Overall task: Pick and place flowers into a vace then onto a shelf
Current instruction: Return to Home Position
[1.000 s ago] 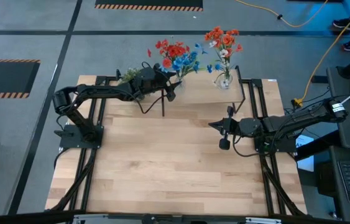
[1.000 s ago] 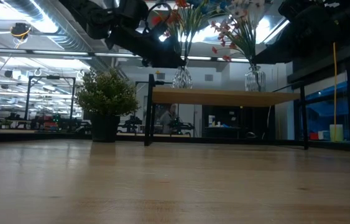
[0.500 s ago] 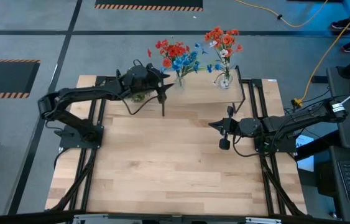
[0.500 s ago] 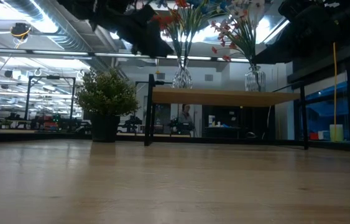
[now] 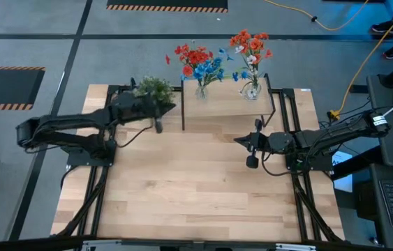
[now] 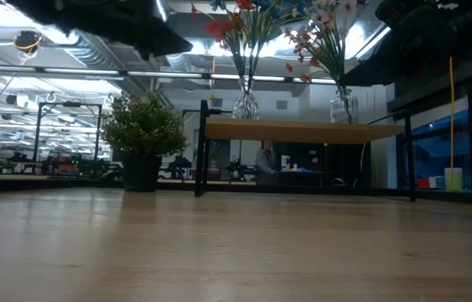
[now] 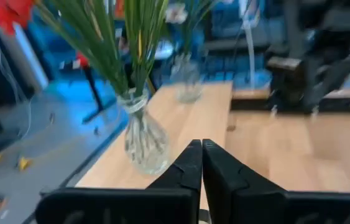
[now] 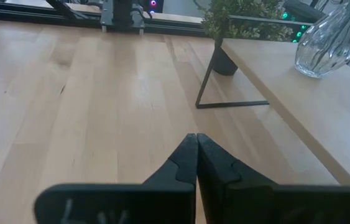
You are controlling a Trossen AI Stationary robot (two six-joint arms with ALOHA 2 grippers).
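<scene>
At the far edge of the large light-wood tabletop (image 5: 182, 188): a raised rectangular shelf (image 5: 225, 108) of light wood on thin black metal legs. On top of it, 2 clear glass vases, both upright and well apart: the left vase (image 5: 201, 91) near the shelf's left end, the right vase (image 5: 251, 90) toward its right end. In the left vase, a red-orange spray (image 5: 193, 55) and a blue spray (image 5: 210, 68) on long thin green stems. In the right vase, a second red-orange spray (image 5: 250, 42) and a pale white-green spray (image 5: 252, 60). All 4 flowers up on the shelf in the vases.

Just left of the shelf, on the tabletop: a round bushy green-white potted plant (image 5: 153, 88) in a dark pot.

Left gripper (image 5: 170, 109) raised above the tabletop, near the shelf's left end and just beside the potted plant, pointing right toward the left vase, apart from it. Fingers (image 7: 190, 163) pressed together with no gap, holding nothing.

Right gripper (image 5: 241, 140) over the middle-right of the tabletop, nearer than the shelf and apart from it, pointing left. Fingers (image 8: 187, 155) likewise tight against each other, empty.

Far behind the table, under the shelf board in the low view: a person (image 6: 267, 159).
</scene>
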